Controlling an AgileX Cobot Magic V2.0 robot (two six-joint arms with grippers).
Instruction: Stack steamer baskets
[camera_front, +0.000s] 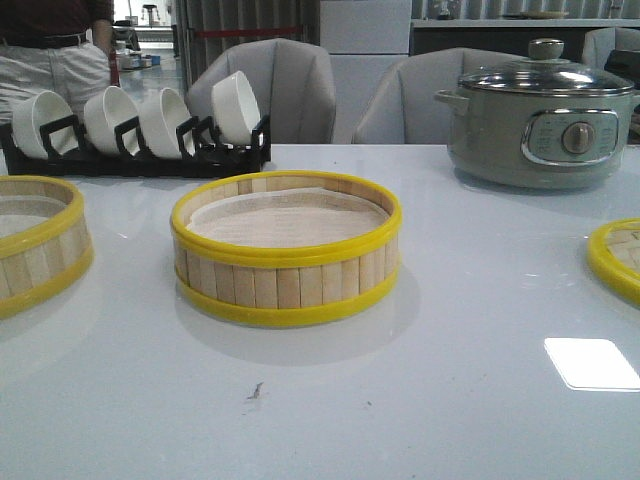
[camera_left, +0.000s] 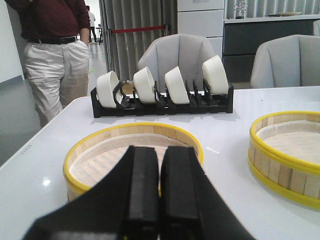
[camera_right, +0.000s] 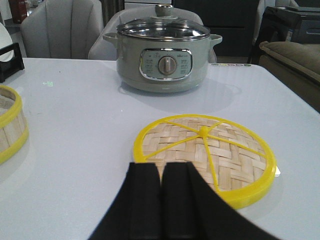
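Both closed on nothing: left pincer poised before the left basket, right pincer before the lid, middle basket mid-desk.

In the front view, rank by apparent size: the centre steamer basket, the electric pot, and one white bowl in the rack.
1. Centre steamer basket, widest in frame, though it sits nearest the camera.
2. Electric pot, clearly narrower in frame, but farther back, so true size against the basket is unsure.
3. White bowl, smallest by far.
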